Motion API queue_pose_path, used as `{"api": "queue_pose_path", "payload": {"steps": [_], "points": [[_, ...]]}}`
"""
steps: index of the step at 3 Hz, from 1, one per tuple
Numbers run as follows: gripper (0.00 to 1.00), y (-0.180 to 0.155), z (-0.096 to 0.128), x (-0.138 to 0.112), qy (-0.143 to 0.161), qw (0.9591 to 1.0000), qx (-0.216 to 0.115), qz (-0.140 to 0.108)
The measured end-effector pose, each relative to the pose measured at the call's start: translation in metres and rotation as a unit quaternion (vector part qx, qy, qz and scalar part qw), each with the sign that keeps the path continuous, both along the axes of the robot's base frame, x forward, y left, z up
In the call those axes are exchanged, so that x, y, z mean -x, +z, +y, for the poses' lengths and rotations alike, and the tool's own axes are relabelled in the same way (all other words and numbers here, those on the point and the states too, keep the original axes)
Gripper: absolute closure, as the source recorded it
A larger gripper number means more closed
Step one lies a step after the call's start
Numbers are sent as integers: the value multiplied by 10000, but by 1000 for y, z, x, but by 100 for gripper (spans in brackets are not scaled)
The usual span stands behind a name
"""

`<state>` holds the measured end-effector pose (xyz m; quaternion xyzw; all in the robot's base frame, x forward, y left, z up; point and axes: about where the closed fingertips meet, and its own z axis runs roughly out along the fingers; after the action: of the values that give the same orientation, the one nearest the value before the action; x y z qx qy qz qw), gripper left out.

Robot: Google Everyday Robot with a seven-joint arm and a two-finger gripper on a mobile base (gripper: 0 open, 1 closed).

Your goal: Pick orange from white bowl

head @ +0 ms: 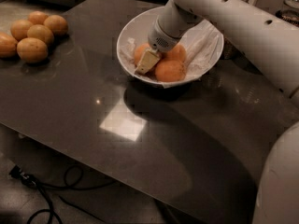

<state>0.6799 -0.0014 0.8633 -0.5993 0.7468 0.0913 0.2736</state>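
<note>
A white bowl (128,36) with a thin paper liner (205,43) stands on the dark table at the back centre. Three bright oranges lie in it: one at the left (139,52), one at the front (170,71), one behind (177,54). My gripper (146,63) reaches down into the bowl from the upper right. Its cream tip lies against the left orange, between it and the front orange. The arm's wrist hides part of the left and rear oranges.
Several duller, yellower fruits (32,36) lie piled at the table's far left. Glass jars (289,6) stand behind my arm at the back right. The table's front edge (93,160) runs diagonally, with a black cable (42,190) on the floor below.
</note>
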Motion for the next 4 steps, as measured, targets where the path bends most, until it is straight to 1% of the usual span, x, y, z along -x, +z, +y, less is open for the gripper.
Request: {"api": "queue_pose_path", "payload": {"steps": [2,3,4], "points": [[96,0,0,0,0,10000,0,0],[100,38,-7,8,67,9994,-237,-236],[100,77,-29,11,-67,9955,-790,-513]]}}
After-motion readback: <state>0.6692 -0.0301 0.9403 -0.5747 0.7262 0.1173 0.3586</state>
